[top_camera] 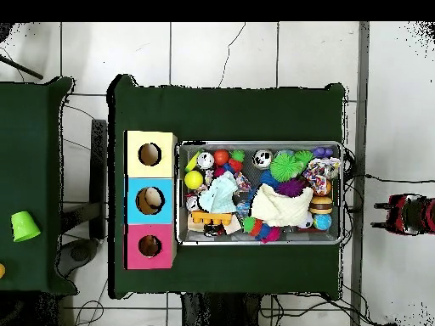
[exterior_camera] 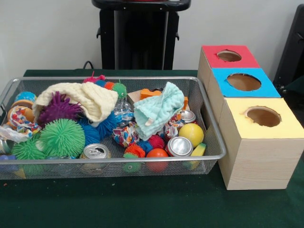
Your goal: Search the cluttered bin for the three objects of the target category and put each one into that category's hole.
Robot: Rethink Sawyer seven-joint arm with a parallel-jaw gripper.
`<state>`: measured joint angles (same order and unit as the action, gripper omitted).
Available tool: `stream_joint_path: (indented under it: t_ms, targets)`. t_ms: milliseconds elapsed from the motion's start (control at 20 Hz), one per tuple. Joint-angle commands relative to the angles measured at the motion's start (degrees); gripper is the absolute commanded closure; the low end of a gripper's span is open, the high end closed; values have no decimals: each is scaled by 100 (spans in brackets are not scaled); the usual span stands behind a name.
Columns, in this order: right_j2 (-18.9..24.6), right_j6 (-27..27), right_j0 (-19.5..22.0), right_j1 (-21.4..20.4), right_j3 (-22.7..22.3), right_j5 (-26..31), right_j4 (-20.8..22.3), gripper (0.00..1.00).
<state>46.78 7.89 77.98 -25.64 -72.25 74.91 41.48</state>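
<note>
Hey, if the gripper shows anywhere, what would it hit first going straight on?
The overhead view shows the gripper right of the bin; going straight left, it would reach the bin's right end first; only the pedestal stands behind the bin.

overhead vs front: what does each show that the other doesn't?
Overhead only: a green cup on a second table at the left, the tiled floor, the gripper at the right, and something inside the blue hole.

Front only: the boxes' wooden sides, the wall behind, and the black pedestal.

Both: the wire bin of clutter, with cream and mint cloths, yellow ball, and red, blue and yellow box tops.
</note>
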Motion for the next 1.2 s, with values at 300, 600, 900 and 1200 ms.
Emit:
stream_joint_path:
  t_ms: [300, 600, 900, 1200]
  targets:
    - [-258, 1311, -360, -40, 408, 1116, 158, 0]
    - [-255, 885, -402, -187, -38, 804, 122, 0]
    - [-274, 524, -508, -326, -350, 685, 35, 0]
    - [-329, 133, -594, -403, -603, 491, -2, 0]
